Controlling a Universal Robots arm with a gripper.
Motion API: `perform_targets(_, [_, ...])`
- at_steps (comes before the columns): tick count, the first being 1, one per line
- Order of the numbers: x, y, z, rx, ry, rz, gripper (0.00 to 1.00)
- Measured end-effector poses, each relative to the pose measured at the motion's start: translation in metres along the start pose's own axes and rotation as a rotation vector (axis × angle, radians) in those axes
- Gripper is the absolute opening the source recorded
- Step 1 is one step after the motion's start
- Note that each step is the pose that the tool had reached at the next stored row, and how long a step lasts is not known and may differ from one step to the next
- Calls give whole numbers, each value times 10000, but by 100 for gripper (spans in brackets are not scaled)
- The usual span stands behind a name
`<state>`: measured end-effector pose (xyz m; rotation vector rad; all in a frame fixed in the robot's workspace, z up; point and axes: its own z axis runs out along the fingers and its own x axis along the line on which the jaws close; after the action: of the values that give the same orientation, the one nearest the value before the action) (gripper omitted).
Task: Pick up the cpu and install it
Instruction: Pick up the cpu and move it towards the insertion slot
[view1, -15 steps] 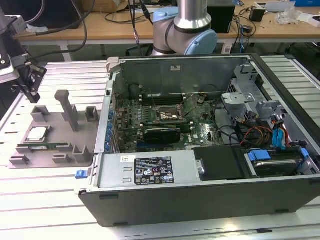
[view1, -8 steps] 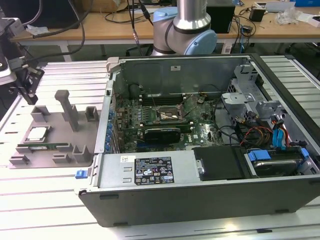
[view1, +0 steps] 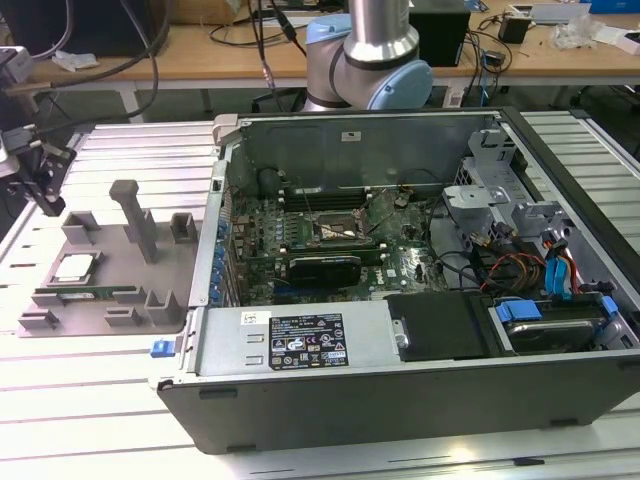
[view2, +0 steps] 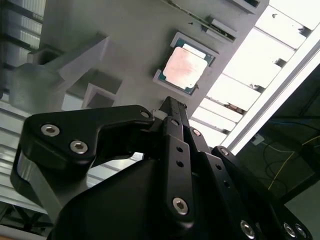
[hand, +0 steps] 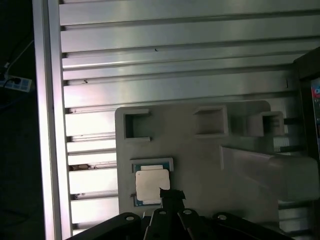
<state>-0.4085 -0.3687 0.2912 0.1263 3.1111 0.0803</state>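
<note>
The cpu (view1: 75, 267), a small square chip with a silvery top, lies flat in a recess of the grey holder plate (view1: 165, 275) on the exterior view's left, outside the computer case. My gripper (view1: 47, 203) hangs above the plate's far left corner, a short way above and beyond the cpu, touching nothing. In both wrist views the black fingertips (view2: 170, 103) meet in a point just short of the cpu (view2: 186, 68); the gripper (hand: 171, 195) is shut and empty beside the cpu (hand: 152, 184). The black socket (view1: 338, 230) sits on the motherboard inside the open case.
The open computer case (view1: 400, 400) fills the middle and the exterior view's right, with cables and drive bays inside. A long green memory stick (view1: 85, 295) lies on the holder plate near the cpu. A tall grey post (view1: 135, 215) and small blocks rise from the plate. Ribbed aluminium table (view1: 130, 150) lies underneath.
</note>
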Motion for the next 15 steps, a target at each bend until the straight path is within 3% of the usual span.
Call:
perform_targets(6, [30, -54, 116, -3, -5, 1, 11])
perform_targets(15, [49, -250, 320, -46, -2, -56, 11])
